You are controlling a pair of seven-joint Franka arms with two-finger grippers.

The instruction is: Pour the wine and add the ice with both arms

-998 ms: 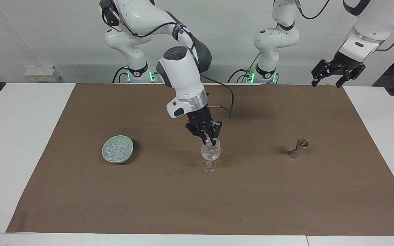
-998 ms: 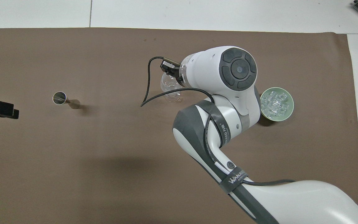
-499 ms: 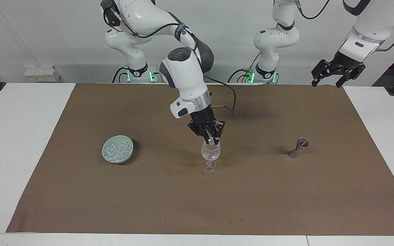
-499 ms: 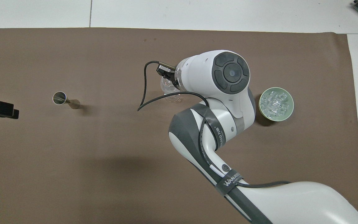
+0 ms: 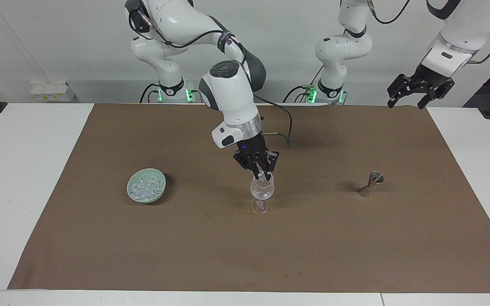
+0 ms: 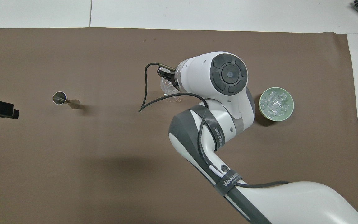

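Right end effector (image 5: 262,175), pinched on an ice (image 5: 263,176) chunk, is held over the wine glass (image 5: 262,189); release is best delayed until centred inside the rim; left end effector (image 5: 412,91) is parked wide.

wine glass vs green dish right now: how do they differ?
The wine glass is clear and stemmed; the green dish is opaque, low and stemless. The right gripper hangs shut over the glass's mouth; nothing hangs over the dish. The dish is heaped with ice. Both stand upright on the brown mat.
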